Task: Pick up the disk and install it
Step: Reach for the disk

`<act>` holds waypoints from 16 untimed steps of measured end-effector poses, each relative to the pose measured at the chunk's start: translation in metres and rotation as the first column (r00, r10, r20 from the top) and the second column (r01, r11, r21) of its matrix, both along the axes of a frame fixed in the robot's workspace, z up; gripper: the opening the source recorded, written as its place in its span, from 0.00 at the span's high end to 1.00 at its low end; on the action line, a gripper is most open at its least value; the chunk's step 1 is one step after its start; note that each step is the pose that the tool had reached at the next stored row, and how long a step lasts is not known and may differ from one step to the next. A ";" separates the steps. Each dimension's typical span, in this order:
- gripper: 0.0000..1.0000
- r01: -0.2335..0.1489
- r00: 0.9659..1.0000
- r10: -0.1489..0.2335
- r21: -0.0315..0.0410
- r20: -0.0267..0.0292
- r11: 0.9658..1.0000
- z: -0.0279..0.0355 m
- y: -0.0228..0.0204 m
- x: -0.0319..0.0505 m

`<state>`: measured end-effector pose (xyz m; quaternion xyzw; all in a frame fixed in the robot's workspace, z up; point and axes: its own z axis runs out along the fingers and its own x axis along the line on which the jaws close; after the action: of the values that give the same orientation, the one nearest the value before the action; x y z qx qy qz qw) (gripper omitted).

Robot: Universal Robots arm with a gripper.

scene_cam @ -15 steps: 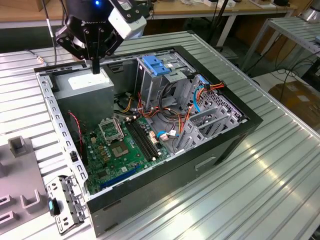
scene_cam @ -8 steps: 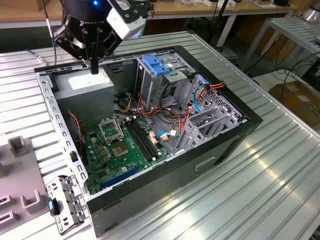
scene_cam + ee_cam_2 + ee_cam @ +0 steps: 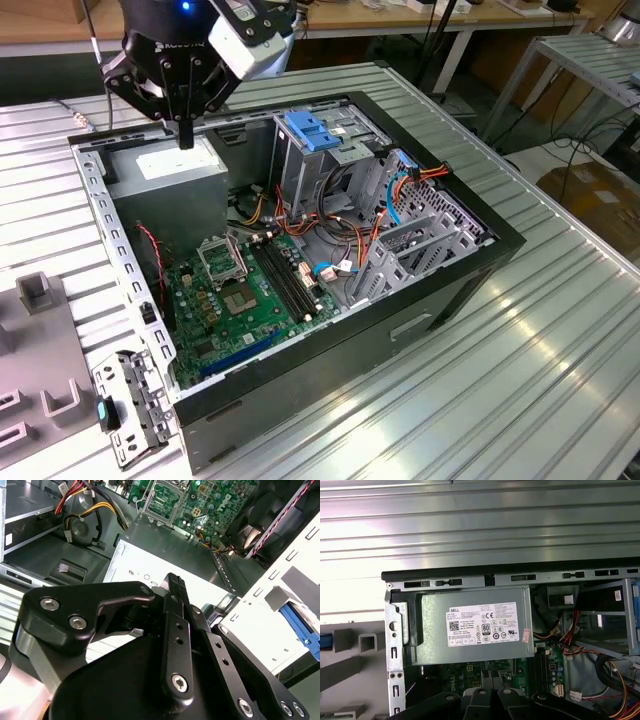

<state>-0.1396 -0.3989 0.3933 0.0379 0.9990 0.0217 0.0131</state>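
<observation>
1 gripper (image 3: pixel 185 135) hangs over the grey power box (image 3: pixel 165 172) in the open computer case (image 3: pixel 430 315); fingers (image 3: pixel 175 587) pressed together, nothing between them; blue-edged piece (image 3: pixel 300 628) lies on the grey rack (image 3: pixel 45 345) beside the case, apart from the gripper; cannot tell whether it is the disk.

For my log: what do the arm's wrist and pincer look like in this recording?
The pincer is matte black: thick angular link bars pinned with silver screws, tapering to slim tips. In the exterior view, a white block sits beside the black wrist, where a blue light glows.
</observation>
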 end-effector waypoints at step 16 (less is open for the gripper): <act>0.89 0.000 1.000 0.000 0.000 0.000 1.000 0.0000 0.0000 -0.0124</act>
<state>-0.1520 -0.3989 0.3932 0.0379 0.9990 0.0217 0.0130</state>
